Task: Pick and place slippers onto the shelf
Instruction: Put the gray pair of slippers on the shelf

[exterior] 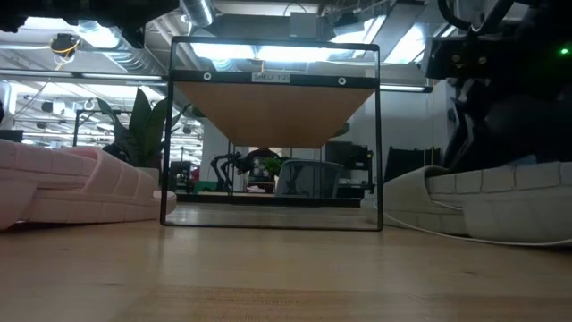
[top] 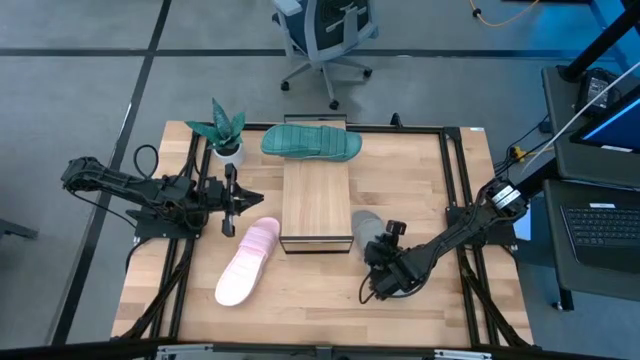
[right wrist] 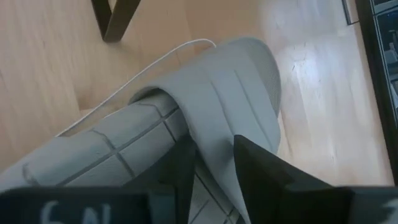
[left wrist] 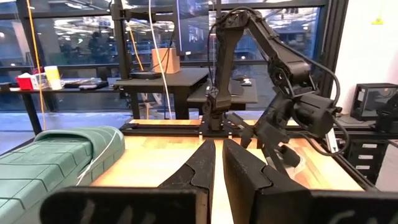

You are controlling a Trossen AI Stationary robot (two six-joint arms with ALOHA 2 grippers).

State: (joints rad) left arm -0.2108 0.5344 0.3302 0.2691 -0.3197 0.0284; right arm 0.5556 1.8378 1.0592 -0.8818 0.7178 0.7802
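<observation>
The light grey slipper (top: 363, 226) lies on the table just right of the shelf's near end; it also shows in the low view (exterior: 487, 201). My right gripper (top: 383, 262) is on it from the near-right side, closing on its strap. The shelf (top: 316, 200) stands mid-table. The teal green slipper (top: 310, 142) lies crosswise on the shelf's far end, and the left wrist view (left wrist: 56, 162) catches it too. The pale pink slipper (top: 248, 262) rests on the table left of the shelf's near end. My left gripper (top: 232, 202) hovers shut, left of the shelf. My right gripper is about to hold the grey slipper by its strap (right wrist: 217, 118), at the strap's edge. One finger (right wrist: 185, 168) sits under the strap against the footbed, and the other finger (right wrist: 267, 177) is outside it. The fingers slant down from the table's near-right. The slipper's underside rests on the table (exterior: 500, 234).
A small potted plant (top: 226, 135) stands at the far left, close to my left gripper. A thin white cable (right wrist: 165, 59) runs over the table by the grey slipper. Black frame rails (top: 455, 170) border the tabletop. Bare wood lies along the near edge.
</observation>
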